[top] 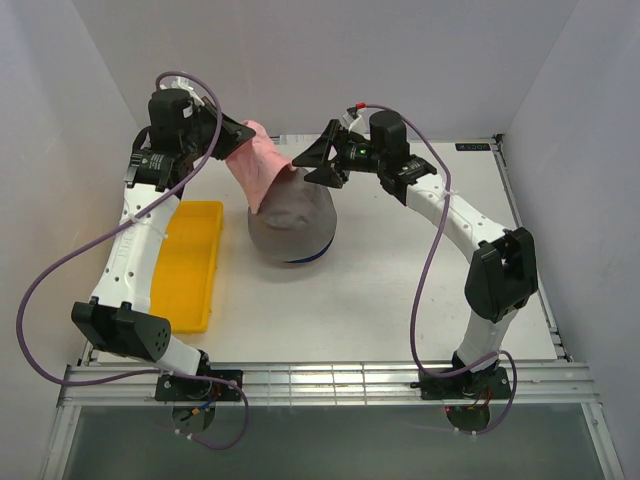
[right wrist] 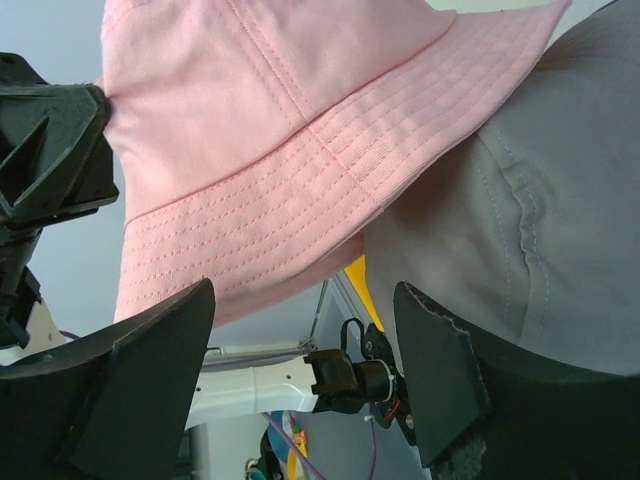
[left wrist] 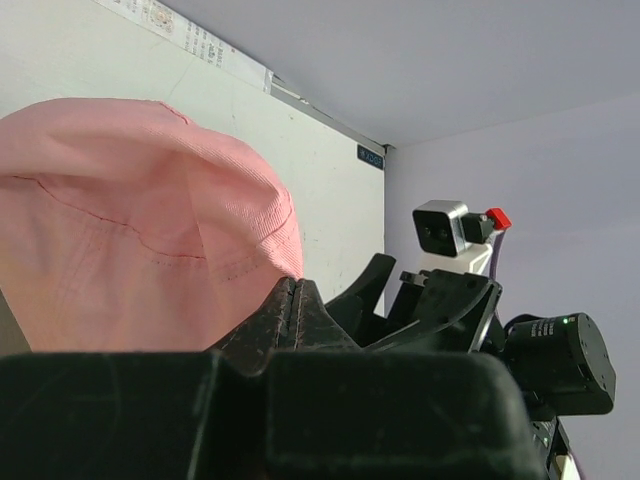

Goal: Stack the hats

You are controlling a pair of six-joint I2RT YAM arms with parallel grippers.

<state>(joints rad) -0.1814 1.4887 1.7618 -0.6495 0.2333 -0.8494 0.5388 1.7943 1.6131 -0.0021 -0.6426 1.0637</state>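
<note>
A light pink hat (top: 256, 166) hangs tilted from my left gripper (top: 247, 134), which is shut on its crown. The hat's lower edge lies against the left side of the grey hat (top: 292, 222), a dome in the middle of the table. A navy blue hat's rim (top: 300, 259) peeks out under the grey one. My right gripper (top: 318, 166) hovers open just right of the pink hat, above the grey dome's back. In the right wrist view the pink hat (right wrist: 280, 150) and grey hat (right wrist: 540, 200) lie just beyond the open gripper (right wrist: 305, 300), which holds nothing.
A yellow tray (top: 190, 265) lies lengthwise left of the hat pile, under the left arm. White walls close in the back and both sides. The two grippers are close together over the pile; the right gripper (left wrist: 440, 300) shows in the left wrist view.
</note>
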